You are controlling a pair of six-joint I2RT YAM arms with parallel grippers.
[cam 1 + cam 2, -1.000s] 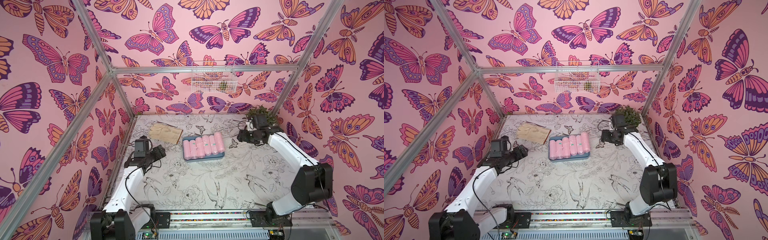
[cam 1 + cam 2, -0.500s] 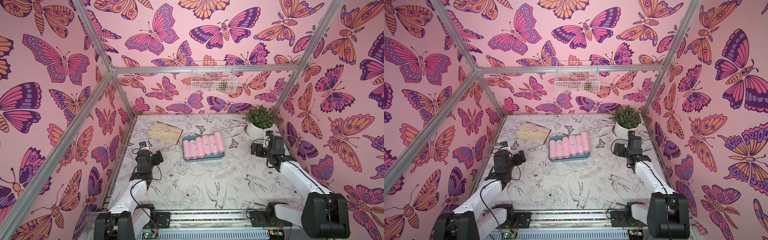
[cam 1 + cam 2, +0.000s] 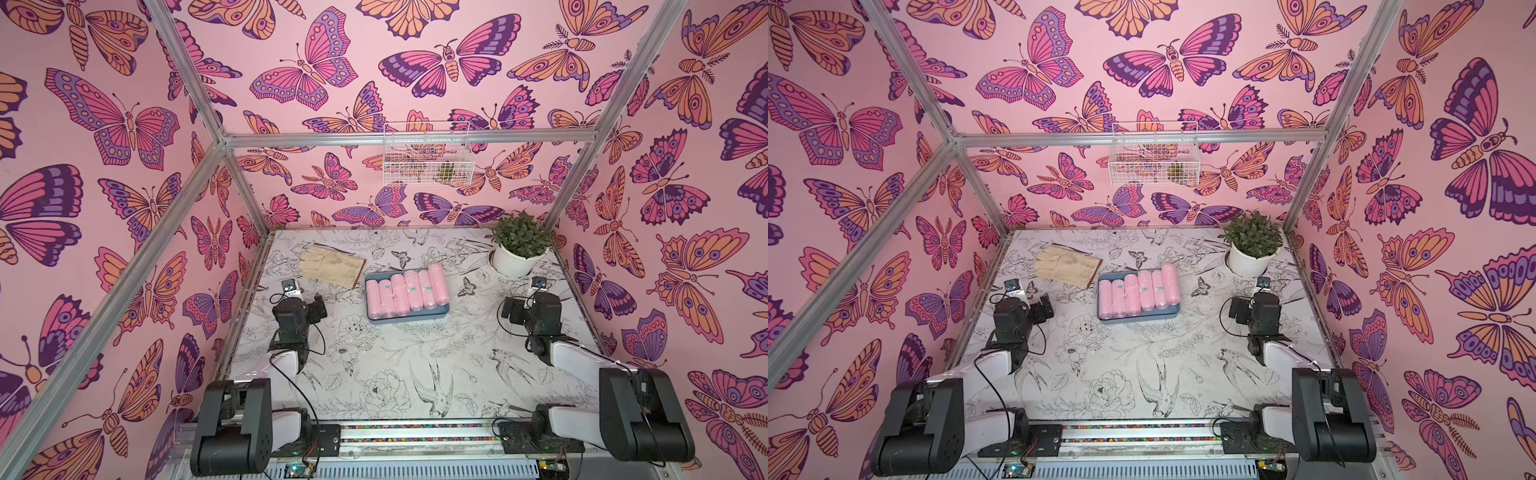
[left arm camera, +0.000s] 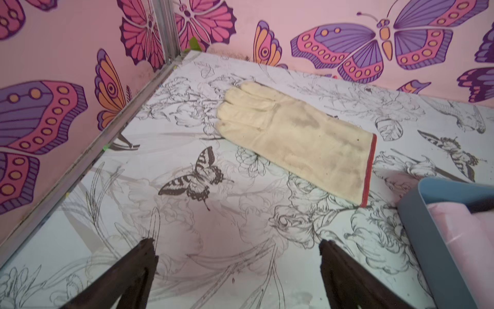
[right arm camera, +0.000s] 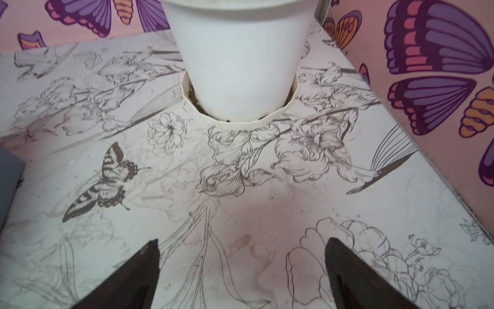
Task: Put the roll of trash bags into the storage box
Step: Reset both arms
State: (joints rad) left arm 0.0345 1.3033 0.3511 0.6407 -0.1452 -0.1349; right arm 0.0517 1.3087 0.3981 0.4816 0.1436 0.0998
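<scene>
The slate-blue storage box sits mid-table toward the back. Several pink rolls of trash bags lie side by side in it, filling it. My left gripper hovers low to the left of the box, open and empty. In the left wrist view the left gripper has bare table between its fingers, with the box rim and a pink roll at the edge. My right gripper stands right of the box, open and empty.
A cream work glove lies at the back left beside the box. A potted plant in a white pot stands at the back right, just ahead of the right gripper. A white wire basket hangs on the back wall.
Both arms have drawn back toward the front, the right one away from the plant. Both grippers have opened wider. The rolls and the box have stayed put.
</scene>
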